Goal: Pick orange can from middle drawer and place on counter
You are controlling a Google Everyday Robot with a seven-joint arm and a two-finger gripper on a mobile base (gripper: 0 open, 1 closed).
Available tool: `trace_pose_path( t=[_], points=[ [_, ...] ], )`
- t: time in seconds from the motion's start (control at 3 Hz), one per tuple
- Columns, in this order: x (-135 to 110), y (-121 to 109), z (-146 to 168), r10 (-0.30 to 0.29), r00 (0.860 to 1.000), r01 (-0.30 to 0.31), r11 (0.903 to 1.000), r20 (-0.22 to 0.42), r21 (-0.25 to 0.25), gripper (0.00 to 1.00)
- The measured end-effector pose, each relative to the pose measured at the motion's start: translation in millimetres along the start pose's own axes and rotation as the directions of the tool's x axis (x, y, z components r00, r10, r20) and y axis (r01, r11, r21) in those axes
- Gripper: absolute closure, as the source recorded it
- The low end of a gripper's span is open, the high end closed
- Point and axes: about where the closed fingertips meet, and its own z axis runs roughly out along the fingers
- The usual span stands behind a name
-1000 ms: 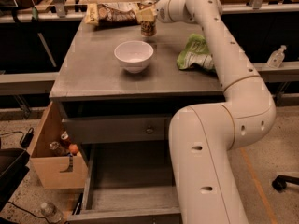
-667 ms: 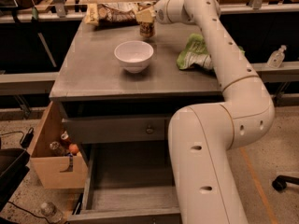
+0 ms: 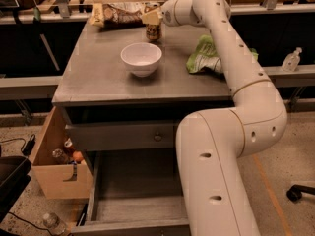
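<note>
The orange can (image 3: 153,32) stands upright on the grey counter (image 3: 93,77), at the back behind the white bowl. My gripper (image 3: 152,16) is around the can, near its top, with the arm reaching across the counter from the right. Whether it touches the can I cannot tell. The middle drawer (image 3: 133,200) is pulled out below the counter, and its plank floor shows nothing on it where it is visible. My arm's lower link covers the drawer's right part.
A white bowl (image 3: 141,58) sits mid-counter and a green bag (image 3: 203,58) lies to its right. A brown snack bag (image 3: 117,14) lies at the back left. A shut drawer front with a knob (image 3: 157,136) sits above the open drawer. A cardboard box (image 3: 51,168) stands on the floor at left.
The gripper has shifted slightly left at the can's top. The can has also shifted slightly left on the counter.
</note>
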Motion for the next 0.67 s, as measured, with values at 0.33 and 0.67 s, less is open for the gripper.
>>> trace_pose_path(
  t=[0.33,0.67],
  points=[
    [1.7,2.0,3.3,0.001,1.0,-0.001,1.0,-0.002,-0.004,0.12],
    [3.2,3.8,6.2,0.002,1.0,-0.002,1.0,-0.005,-0.008,0.0]
  ],
)
